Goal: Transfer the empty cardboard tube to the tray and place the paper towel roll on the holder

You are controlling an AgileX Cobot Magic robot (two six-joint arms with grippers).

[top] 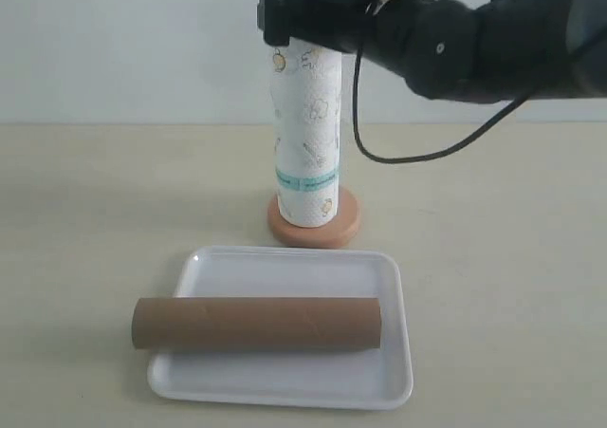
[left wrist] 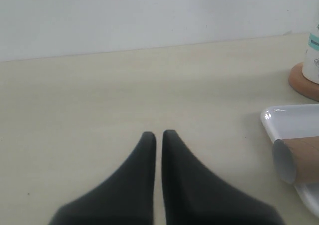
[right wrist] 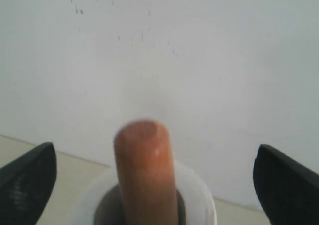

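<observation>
The paper towel roll point(top: 306, 134) stands upright, threaded over the holder, resting on its round wooden base point(top: 313, 227). The pole's rounded top point(right wrist: 144, 165) pokes out of the roll's hollow core point(right wrist: 202, 197). My right gripper point(top: 289, 15) hovers at the roll's top end, open point(right wrist: 157, 180), its fingers point(right wrist: 27, 180) spread wide on either side and not touching the roll. The empty cardboard tube point(top: 256, 323) lies lengthwise across the white tray point(top: 285, 267). My left gripper point(left wrist: 158, 133) is shut on nothing, low over bare table, with the tray's corner point(left wrist: 289, 119) and the tube's end point(left wrist: 299, 157) off to one side.
A pale wall runs behind the table. The right arm and its black cable point(top: 417, 153) hang above the table's back right. The holder's base point(left wrist: 301, 80) and the roll's lower edge point(left wrist: 313, 60) show at the left wrist view's edge.
</observation>
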